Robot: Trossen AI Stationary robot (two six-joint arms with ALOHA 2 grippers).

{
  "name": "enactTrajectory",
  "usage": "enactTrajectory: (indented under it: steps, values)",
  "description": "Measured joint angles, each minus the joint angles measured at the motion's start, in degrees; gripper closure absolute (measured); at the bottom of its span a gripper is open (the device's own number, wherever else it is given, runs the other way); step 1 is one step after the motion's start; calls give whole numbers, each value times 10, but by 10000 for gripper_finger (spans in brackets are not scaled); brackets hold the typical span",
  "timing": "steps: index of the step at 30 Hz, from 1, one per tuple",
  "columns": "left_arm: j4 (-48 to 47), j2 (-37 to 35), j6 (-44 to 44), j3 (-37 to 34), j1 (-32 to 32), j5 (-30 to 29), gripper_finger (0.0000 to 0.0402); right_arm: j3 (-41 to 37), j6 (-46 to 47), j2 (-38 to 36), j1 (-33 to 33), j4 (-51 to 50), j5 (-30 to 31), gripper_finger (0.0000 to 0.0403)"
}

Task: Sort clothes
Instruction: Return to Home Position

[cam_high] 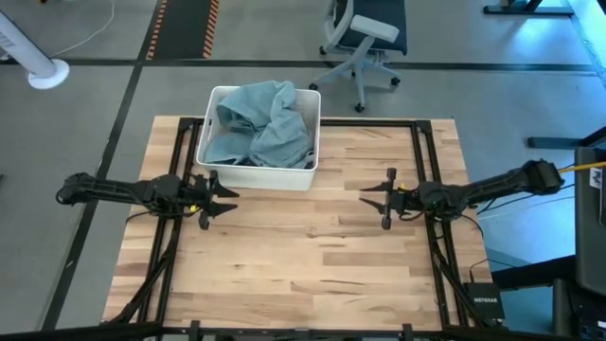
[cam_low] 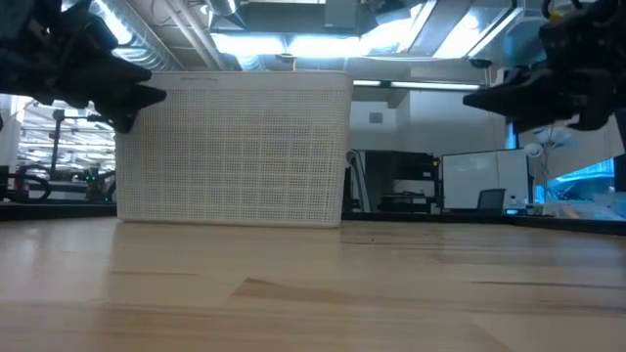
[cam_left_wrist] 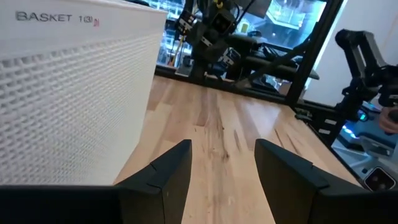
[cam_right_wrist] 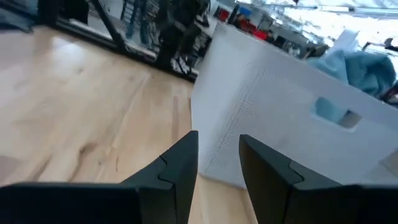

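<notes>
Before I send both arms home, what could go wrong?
The left gripper hovers open close beside the bin's near corner; swinging toward it could knock the bin. The denim is heaped to the rim, so a bump might spill it. The right gripper, open, hovers farther from the bin.

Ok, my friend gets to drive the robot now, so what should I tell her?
Left hand: open, holding nothing, above the table just in front of the white bin.
Right hand: open, holding nothing, above the table to the bin's right.
Clothes: light blue denim lies heaped in the bin; anything under it is hidden.
Done: no clothes show on the table, so sorting looks finished.
Left: probably just parking both arms.
</notes>
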Motion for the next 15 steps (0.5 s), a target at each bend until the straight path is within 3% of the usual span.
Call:
enactTrajectory:
  steps: [15]
  values:
    - [-8, -20, 18, 0, 0, -1, 229, 0, -16, -214, 0, -251, 7, 267]
